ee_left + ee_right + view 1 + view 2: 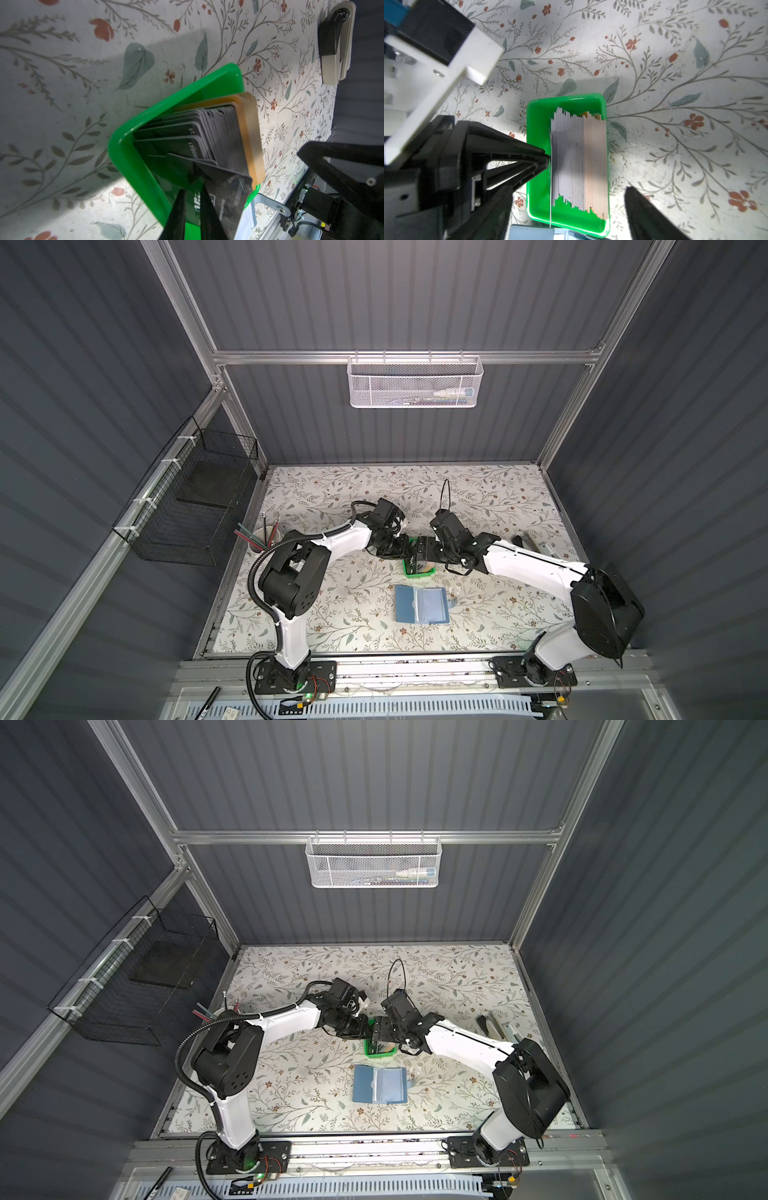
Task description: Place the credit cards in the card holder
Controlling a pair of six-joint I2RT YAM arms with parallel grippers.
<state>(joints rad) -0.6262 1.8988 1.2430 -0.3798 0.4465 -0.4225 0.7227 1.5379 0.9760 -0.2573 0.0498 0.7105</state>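
The floral tabletop (pixel 340 506) carries the card holder (pixel 422 605) toward its near middle. It lies flat and open, long axis left to right and the fold running near to far. Its blue cover (pixel 404 605) is on the left, its clear sleeves (pixel 433 605) are on the right, and the snap tab (pixel 452 604) points right.

Just beyond it on the far side sits the green tray (pixel 537 128), whose long axis seems to run near to far, though the arms hide much of it in both top views. The credit cards (pixel 577 158) stand on edge inside, packed face to face with their long edges near to far. The grey-white ones are to the left and the tan ones to the right.

One dark card (pixel 226 193) with white marks stands at the left end, leaning a little off the rest. The left fingers (pixel 179 212) are nearly shut with their tips at its face, reaching in from the left.

The right fingers (pixel 645 209) are spread wider than the tray above its near end, grasping nothing.
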